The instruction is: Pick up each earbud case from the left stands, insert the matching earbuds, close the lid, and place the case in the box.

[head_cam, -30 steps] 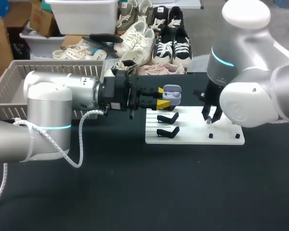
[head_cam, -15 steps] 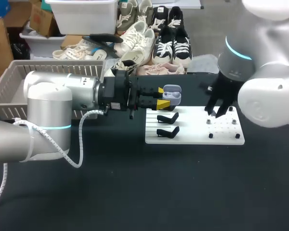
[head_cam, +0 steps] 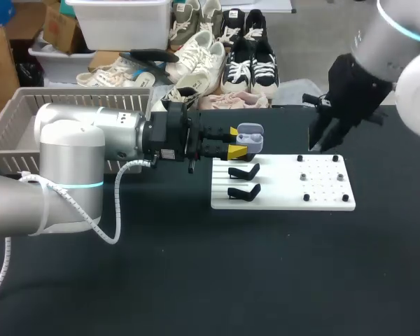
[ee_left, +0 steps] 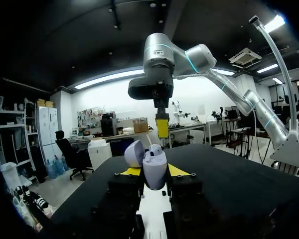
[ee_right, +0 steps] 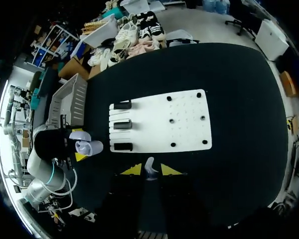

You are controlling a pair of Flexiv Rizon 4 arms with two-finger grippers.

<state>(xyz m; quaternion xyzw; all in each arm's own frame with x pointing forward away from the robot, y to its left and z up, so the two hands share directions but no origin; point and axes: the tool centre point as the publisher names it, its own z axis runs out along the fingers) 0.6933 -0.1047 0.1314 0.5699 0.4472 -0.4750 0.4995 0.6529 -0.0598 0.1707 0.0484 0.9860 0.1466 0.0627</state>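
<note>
A lavender earbud case with its lid up sits in my left gripper, which is shut on it and held level above the white board's left end. In the left wrist view the case stands between the fingers with the lid tipped back. My right gripper hangs high over the board's far right corner. In the right wrist view a small white earbud is pinched in the right gripper, far above the board.
Three empty black stands sit on the board's left part, and small dark pegs dot its right part. A grey wire basket stands at the table's back left. Black tabletop stretches in front.
My right arm has lifted off the board's right part and moved up and to the right. My left arm and the case have not moved.
</note>
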